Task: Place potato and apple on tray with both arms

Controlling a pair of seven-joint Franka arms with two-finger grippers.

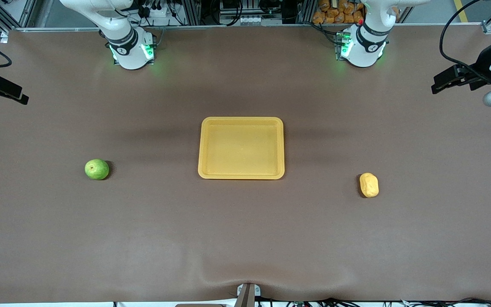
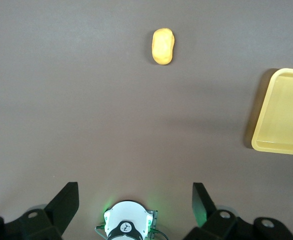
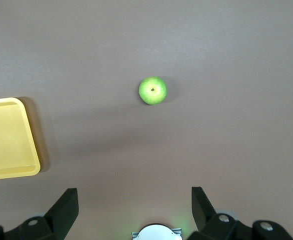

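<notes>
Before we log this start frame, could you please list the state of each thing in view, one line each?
tray: mid-table, holding nothing.
apple: on the table toward the right arm's end, apart from the tray, not held.
potato: lying on the table toward the left arm's end, apart from the tray, not held.
left gripper: open, raised over the table, holding nothing.
right gripper: open, raised over the table, holding nothing.

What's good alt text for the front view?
A yellow tray sits bare mid-table, with a green apple toward the right arm's end and a potato toward the left arm's end, both on the brown table. The left pincer and right pincer wait raised at the table's ends.
</notes>
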